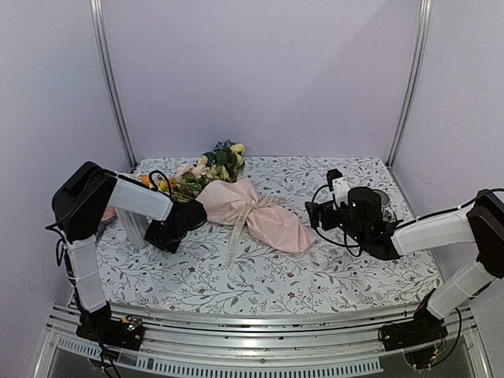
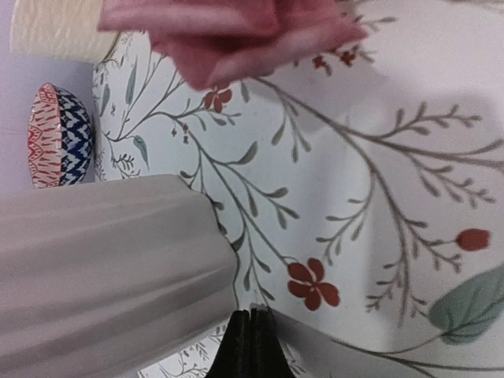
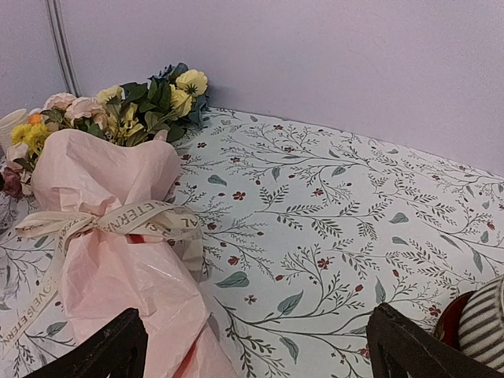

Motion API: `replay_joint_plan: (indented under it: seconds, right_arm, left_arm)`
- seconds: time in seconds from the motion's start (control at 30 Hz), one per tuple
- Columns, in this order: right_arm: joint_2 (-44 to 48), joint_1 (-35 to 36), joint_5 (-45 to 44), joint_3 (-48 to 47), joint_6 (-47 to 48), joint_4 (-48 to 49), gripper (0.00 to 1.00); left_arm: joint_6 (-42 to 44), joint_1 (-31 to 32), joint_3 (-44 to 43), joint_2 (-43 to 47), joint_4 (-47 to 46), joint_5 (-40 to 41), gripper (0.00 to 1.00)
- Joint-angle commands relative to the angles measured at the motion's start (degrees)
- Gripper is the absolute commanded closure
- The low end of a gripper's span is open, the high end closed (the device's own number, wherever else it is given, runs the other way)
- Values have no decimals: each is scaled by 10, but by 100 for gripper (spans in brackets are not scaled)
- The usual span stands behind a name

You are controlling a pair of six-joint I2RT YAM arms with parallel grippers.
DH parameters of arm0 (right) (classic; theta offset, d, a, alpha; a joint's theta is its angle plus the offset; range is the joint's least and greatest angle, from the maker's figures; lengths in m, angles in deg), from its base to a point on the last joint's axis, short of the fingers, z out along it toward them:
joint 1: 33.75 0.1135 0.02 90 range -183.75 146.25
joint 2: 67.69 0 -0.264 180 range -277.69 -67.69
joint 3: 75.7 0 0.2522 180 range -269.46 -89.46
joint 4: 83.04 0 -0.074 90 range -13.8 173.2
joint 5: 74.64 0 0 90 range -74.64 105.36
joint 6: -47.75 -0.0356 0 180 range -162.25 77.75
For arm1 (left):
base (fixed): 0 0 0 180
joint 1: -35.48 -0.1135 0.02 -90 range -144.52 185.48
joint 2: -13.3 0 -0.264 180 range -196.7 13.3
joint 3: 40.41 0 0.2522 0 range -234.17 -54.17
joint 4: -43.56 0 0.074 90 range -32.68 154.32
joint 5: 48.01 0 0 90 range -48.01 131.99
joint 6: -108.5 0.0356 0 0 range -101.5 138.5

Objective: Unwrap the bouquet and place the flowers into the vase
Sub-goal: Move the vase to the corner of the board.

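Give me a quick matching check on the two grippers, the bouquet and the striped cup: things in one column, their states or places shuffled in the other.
Things:
1. left gripper
2. right gripper
3. bouquet
4. striped cup

States or places:
A. on a red saucer
B. shut
C. lying wrapped, ribbon tied
D. open

Pairs: 1-B, 2-D, 3-C, 4-A.

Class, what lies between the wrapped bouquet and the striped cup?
Nothing but bare floral tablecloth, shown in the right wrist view between the bouquet and the striped cup.
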Motion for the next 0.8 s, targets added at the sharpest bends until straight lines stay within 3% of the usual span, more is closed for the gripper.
replay_joint_plan:
  seconds: [0.0, 0.23, 0.53, 0.57, 0.77]
  right_arm:
    - [-18, -3, 32, -30, 4, -15, 1]
    - [-26, -3, 91, -65, 0, -69, 1]
    - [-42, -4, 175, -143, -36, -201, 1]
    - [-44, -4, 181, -153, -39, -216, 1]
    - [-70, -9, 211, -225, -46, -311, 1]
  left_arm:
    - [19, 27, -9, 39, -47, -74, 100]
    - [29, 85, -73, 80, -28, -84, 68]
    - [48, 132, -118, 167, -56, -117, 7]
    - [50, 133, -112, 187, -72, -135, 3]
    - [68, 133, -37, 296, -216, -223, 2]
